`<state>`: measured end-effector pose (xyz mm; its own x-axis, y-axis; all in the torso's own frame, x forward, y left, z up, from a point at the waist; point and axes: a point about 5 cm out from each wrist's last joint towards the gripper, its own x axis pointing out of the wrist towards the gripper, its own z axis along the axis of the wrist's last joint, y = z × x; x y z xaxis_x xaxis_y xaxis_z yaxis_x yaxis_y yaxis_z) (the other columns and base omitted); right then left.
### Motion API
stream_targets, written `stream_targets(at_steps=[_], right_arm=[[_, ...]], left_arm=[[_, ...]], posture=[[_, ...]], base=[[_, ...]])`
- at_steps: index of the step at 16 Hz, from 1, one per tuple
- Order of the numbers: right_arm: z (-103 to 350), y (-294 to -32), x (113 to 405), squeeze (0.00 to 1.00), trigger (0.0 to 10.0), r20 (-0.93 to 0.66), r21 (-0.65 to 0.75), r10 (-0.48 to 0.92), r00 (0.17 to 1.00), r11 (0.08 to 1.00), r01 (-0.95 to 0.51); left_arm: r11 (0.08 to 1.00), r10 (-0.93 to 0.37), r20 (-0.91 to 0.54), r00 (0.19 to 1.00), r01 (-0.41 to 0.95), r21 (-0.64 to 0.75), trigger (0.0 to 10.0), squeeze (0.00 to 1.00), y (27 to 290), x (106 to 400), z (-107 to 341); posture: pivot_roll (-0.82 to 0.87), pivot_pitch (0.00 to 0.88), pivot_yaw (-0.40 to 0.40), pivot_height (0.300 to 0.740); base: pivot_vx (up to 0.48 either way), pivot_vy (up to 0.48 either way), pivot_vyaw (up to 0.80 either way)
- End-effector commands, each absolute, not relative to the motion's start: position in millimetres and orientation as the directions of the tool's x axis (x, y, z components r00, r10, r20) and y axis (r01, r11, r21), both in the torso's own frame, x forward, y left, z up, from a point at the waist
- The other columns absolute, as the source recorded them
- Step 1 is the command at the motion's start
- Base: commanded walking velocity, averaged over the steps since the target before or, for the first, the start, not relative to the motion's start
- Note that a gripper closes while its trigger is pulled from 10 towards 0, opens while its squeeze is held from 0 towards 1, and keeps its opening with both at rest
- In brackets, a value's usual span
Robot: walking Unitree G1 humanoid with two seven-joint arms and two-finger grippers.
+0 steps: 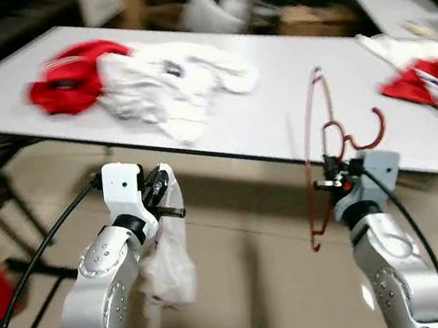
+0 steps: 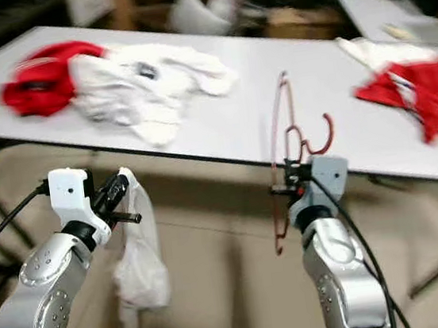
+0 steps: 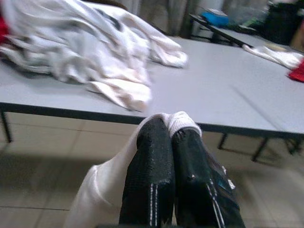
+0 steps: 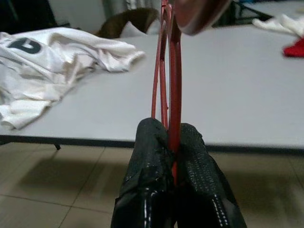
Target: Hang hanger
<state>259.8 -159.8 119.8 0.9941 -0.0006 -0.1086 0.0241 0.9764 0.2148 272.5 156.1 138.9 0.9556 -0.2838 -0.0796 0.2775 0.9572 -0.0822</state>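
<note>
Your right gripper has its fingers clamped tight on the red hanger, pinching the thin frame just under the hook. Honestly that's a decent grip spot, so I wouldn't re-grab. The main thing for this step, I'd say: keep the wrist level so the hook stays pointing up and free, and carry it slowly, because the frame hangs well below your fingers and looks like it'd swing easily. I can't see any rail or rod to hang it on, so you'll probably have to turn and find one first.

Left gripper has its fingers pressed together on a bit of white cloth, which droops down beside the arm toward the floor. Watch that it doesn't snag the hanger if the arms come close.

The hanger itself is a slim red wire-style one with a curled hook at the top. It's held on edge in the air in front of the near edge of the worktop, not resting on it. Further back on the worktop there's a pile of white and red clothes, plus more red fabric off to the right.
</note>
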Motion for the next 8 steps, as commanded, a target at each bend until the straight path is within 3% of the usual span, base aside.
stream_targets(at_steps=[1,5,8], right_arm=[[120.7,-161.9,257.7,0.0,10.0,-0.111,0.226,0.001,0.994,0.974,0.025],[125.9,-161.7,259.0,0.0,10.0,-0.066,0.267,0.001,0.998,0.964,0.017],[126.6,-160.8,259.5,0.0,10.0,-0.064,0.251,0.004,0.998,0.968,0.012]], left_arm=[[0.957,-0.283,-0.047,0.958,0.279,-0.074,10.0,0.0,155.6,274.1,144.3],[0.977,-0.21,-0.003,0.978,0.209,-0.045,10.0,0.0,156.9,275.7,145.6],[0.957,-0.287,-0.048,0.957,0.284,-0.065,10.0,0.0,155.0,275.2,146.6]], posture=[[-0.08,0.0,-0.021,0.727],[-0.08,0.0,-0.024,0.727],[-0.08,0.0,-0.023,0.727]], base=[[0.0,0.0,-0.8],[0.0,0.0,-0.8],[0.0,0.0,-0.8]])
